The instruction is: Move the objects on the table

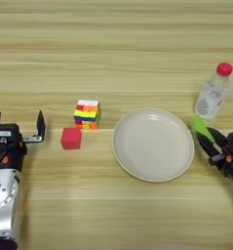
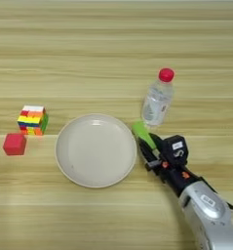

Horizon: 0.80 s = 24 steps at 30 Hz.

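The right arm's silver forearm is filling the near right corner, reaching up and left, and its right gripper (image 2: 146, 141) is pinching a small flat green block (image 2: 141, 131) between two black fingers. The block is slanting up and left, its long axis in line with the fingers, just beside the right rim of the wide cream plate (image 2: 69, 172). The plate is lying directly left of this gripper, so the right arm is much the nearer. A clear bottle with a red cap (image 2: 157, 100) is lying just beyond the block. Far left, the left gripper (image 1: 18, 128) is resting with fingers spread, empty, a small red cube (image 1: 71, 138) just to its right, beside a striped puzzle cube (image 1: 87, 114) on the wooden table (image 1: 116, 49).
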Each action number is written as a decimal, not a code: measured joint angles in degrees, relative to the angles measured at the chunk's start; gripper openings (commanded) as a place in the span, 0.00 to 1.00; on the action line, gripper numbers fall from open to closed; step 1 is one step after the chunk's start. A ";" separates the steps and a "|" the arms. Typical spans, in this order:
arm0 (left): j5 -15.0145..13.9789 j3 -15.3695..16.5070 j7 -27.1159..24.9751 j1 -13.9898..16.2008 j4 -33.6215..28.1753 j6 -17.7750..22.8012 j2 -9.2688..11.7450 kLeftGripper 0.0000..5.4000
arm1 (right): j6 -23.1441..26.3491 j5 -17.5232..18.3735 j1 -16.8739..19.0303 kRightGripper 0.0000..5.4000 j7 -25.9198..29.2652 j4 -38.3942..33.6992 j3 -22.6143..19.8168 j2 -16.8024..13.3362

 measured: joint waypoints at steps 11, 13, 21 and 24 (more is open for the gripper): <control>0.00 -0.02 0.02 0.00 0.27 0.00 0.00 1.00 | -0.02 -3.43 -2.81 0.26 -1.12 0.47 5.86 2.23; 0.01 -0.04 0.04 -0.01 0.28 0.00 0.00 1.00 | -0.03 -4.21 -3.94 0.26 -1.12 0.59 6.65 2.30; 0.09 -0.13 0.46 -0.03 0.32 0.02 -0.01 1.00 | -0.12 -7.99 -6.72 0.26 -1.08 4.99 10.19 2.46; 0.34 -0.12 0.51 -0.03 0.32 0.03 -0.01 1.00 | -0.16 -9.19 -7.27 0.26 -1.11 5.97 11.45 2.80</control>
